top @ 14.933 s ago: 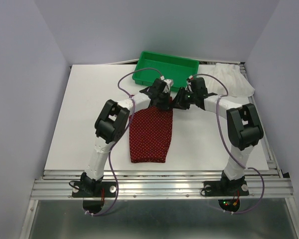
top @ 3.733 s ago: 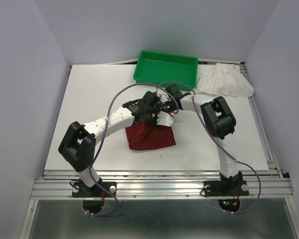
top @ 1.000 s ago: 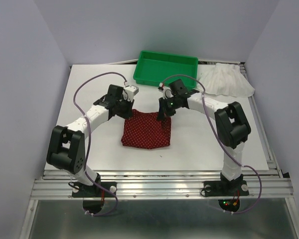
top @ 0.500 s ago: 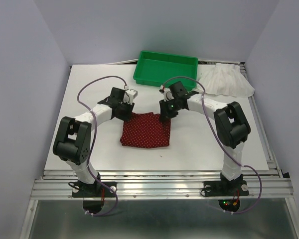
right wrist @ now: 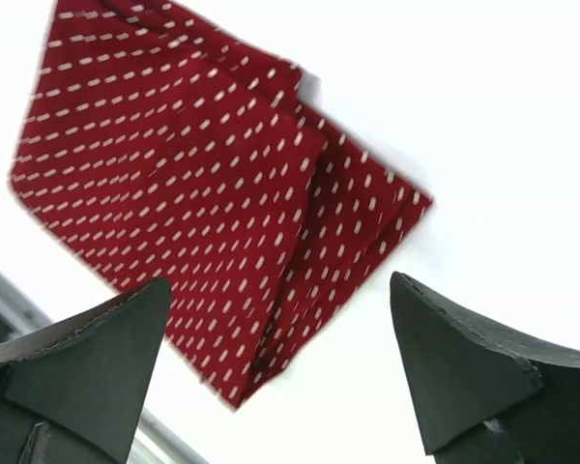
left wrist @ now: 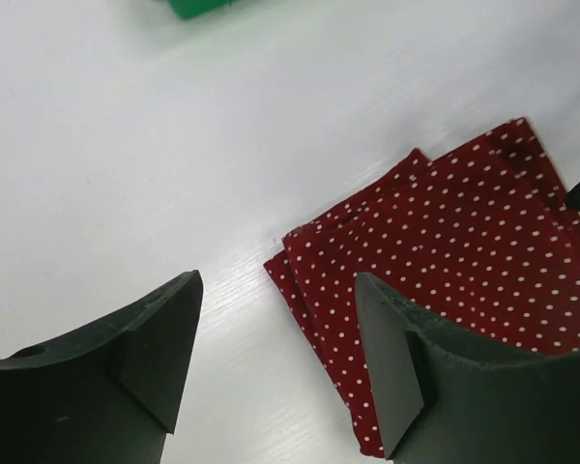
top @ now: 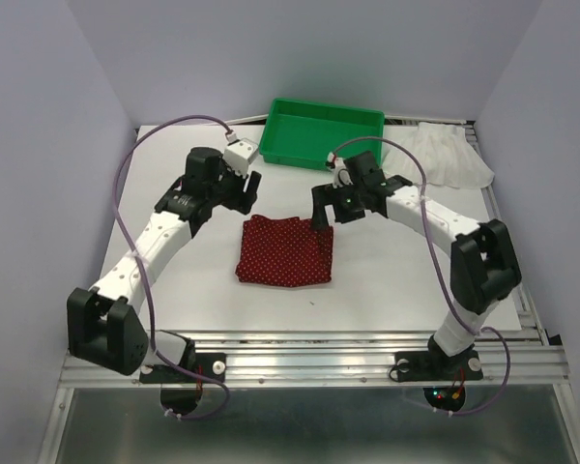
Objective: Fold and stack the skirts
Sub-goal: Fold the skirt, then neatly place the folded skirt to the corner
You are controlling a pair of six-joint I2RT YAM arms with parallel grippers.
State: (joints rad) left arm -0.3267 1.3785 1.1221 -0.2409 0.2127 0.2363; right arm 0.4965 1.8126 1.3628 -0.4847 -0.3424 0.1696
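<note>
We have lifted both arms off the folded dark red skirt [top: 285, 251], which lies mid-table. The left gripper [top: 247, 187] hangs at its eleven o'clock and the right gripper [top: 319, 211] at one o'clock, both jaws wide and empty. The white skirt [top: 451, 155] lies at two o'clock.

Soft, matt dotted cloth of the dark red skirt [top: 285, 251] lies centre frame on a smooth white table [top: 387, 280]; upper right, the white skirt [top: 454, 155] shows pleated fabric near a glossy green plastic tray [top: 290, 155]. Ribbed bare metal rails [top: 309, 360] line the bottom.
</note>
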